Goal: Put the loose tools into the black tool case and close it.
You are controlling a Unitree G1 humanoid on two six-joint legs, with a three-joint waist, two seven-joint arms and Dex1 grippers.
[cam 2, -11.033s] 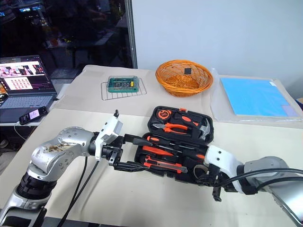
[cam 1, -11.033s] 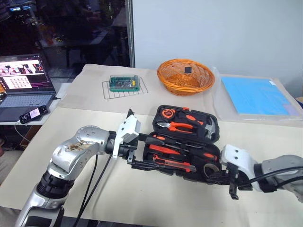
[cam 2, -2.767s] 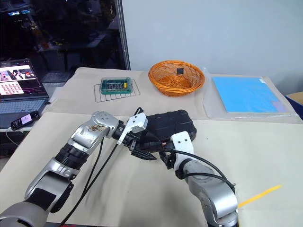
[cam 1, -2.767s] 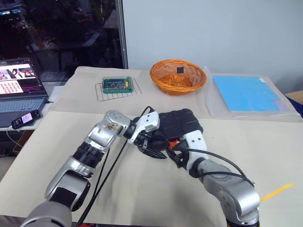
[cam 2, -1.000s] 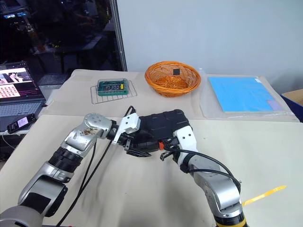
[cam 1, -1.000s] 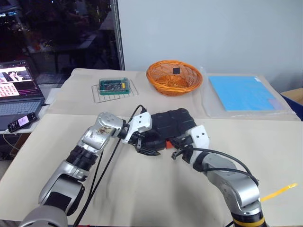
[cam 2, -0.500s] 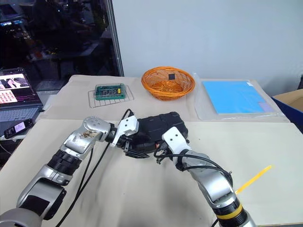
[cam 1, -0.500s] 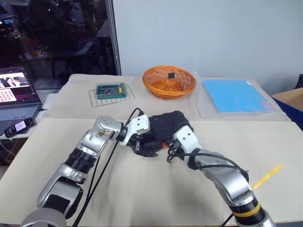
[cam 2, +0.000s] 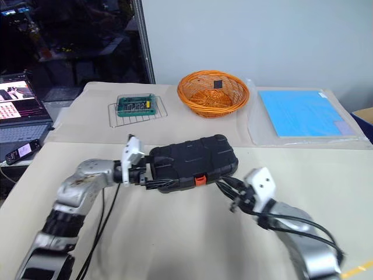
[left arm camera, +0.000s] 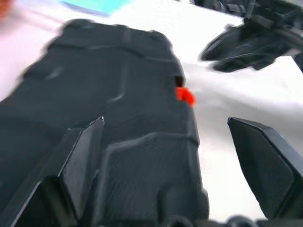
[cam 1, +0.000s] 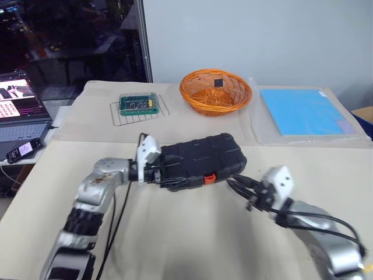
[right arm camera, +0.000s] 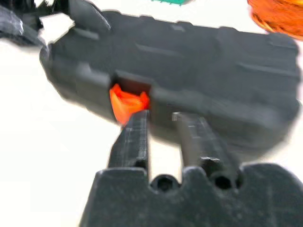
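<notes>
Behind the hands, a wire rack with the green box of bits [cam 1: 137, 104], an orange basket [cam 1: 215, 91] and a blue sheet [cam 1: 305, 111] line the desk [cam 1: 175, 233], well clear of the work. The black tool case [cam 1: 201, 160] lies shut, long axis running from the left hand [cam 1: 158, 173] across to the right hand [cam 1: 243, 190], orange latch [cam 1: 208, 178] facing the robot. The left hand, spread wide, straddles the case's end. The right hand, pinched at the latch a second ago, has backed off, its fingers slightly parted.

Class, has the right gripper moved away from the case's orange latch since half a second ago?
Yes. The right gripper has drawn back from the orange latch of the black tool case, toward the robot's right.
</notes>
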